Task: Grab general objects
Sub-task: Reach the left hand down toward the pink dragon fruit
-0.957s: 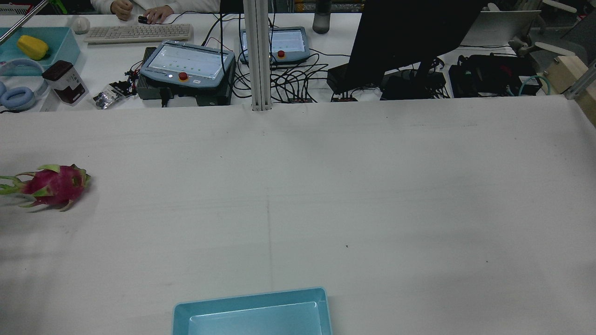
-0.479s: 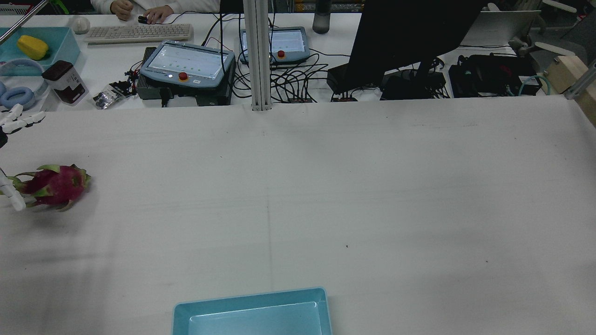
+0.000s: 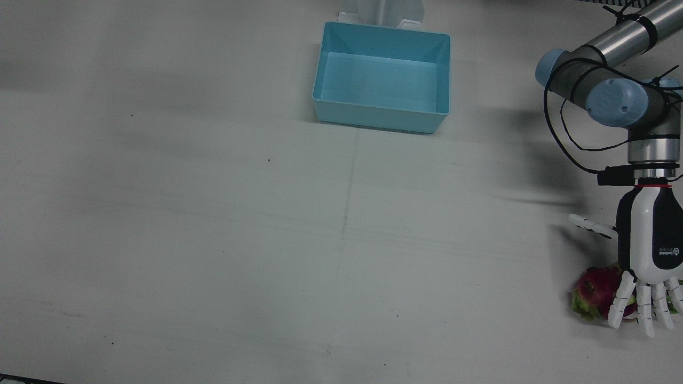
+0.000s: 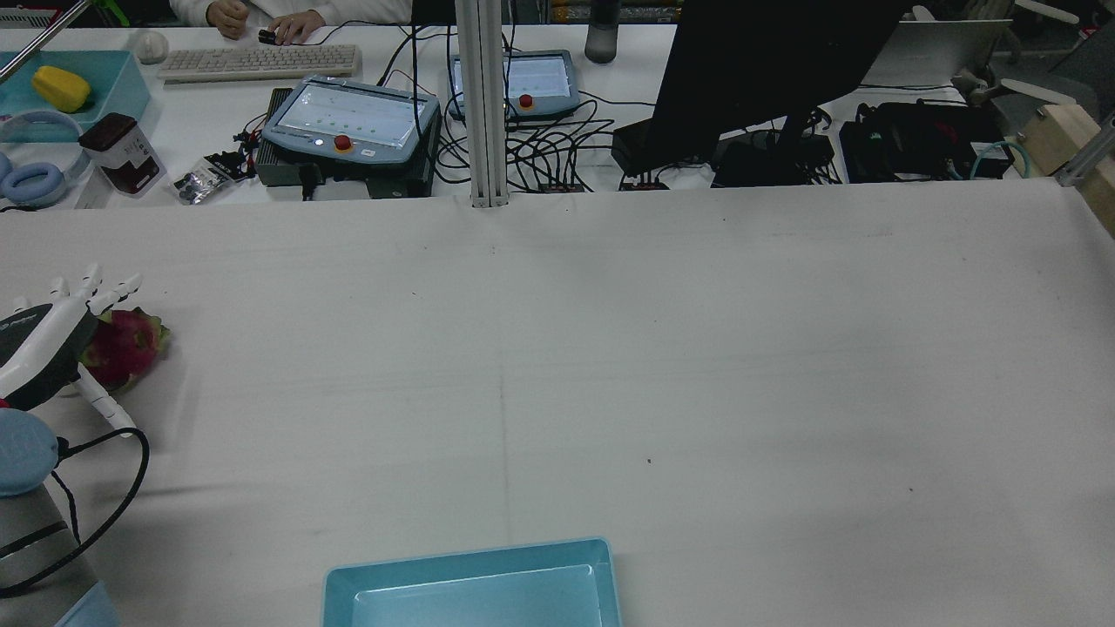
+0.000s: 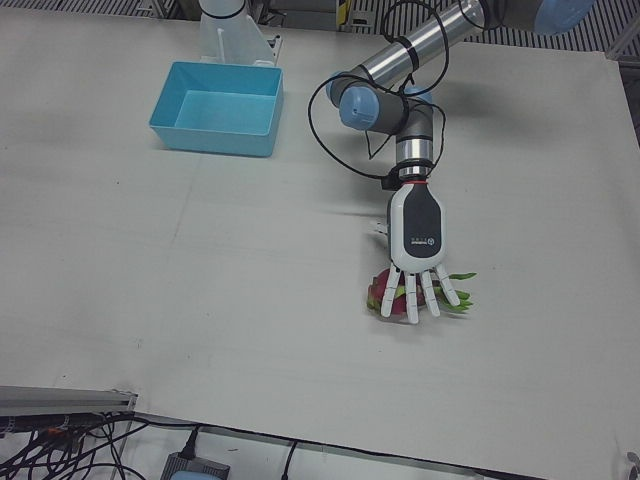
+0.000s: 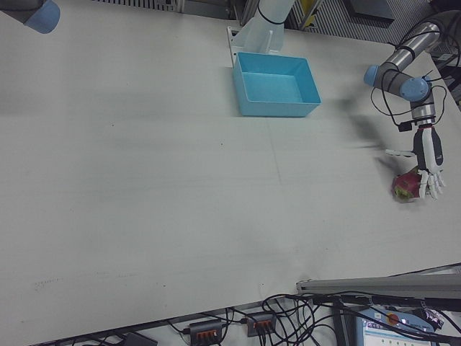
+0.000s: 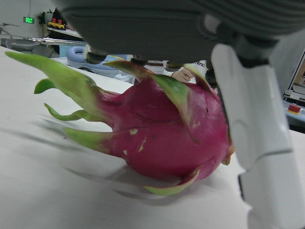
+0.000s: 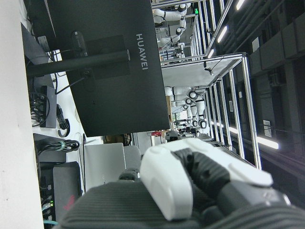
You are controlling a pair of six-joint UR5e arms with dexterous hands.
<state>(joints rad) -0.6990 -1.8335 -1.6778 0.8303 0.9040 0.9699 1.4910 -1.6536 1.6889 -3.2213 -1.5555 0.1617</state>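
A pink dragon fruit (image 4: 129, 342) with green scales lies on the white table near its left edge in the rear view. My left hand (image 4: 43, 335) hovers over it, palm down and open, with its fingers (image 3: 619, 306) spread past the fruit (image 3: 595, 290) and the thumb out to the side. In the left-front view the hand (image 5: 418, 240) covers most of the fruit (image 5: 378, 295). The left hand view shows the fruit (image 7: 162, 133) close under the palm, one finger (image 7: 252, 133) beside it. Only a bit of my right hand (image 8: 190, 181) shows, in its own view.
A light blue bin (image 3: 381, 120) stands empty at the robot's side of the table, mid-way across. Behind the table's far edge in the rear view are teach pendants (image 4: 348, 122), cables, a monitor (image 4: 766, 70) and a person's hands at a keyboard (image 4: 261, 61).
My left hand has come in from the table's left edge and moved over the dragon fruit, now covering its stem end. The fruit has not moved.
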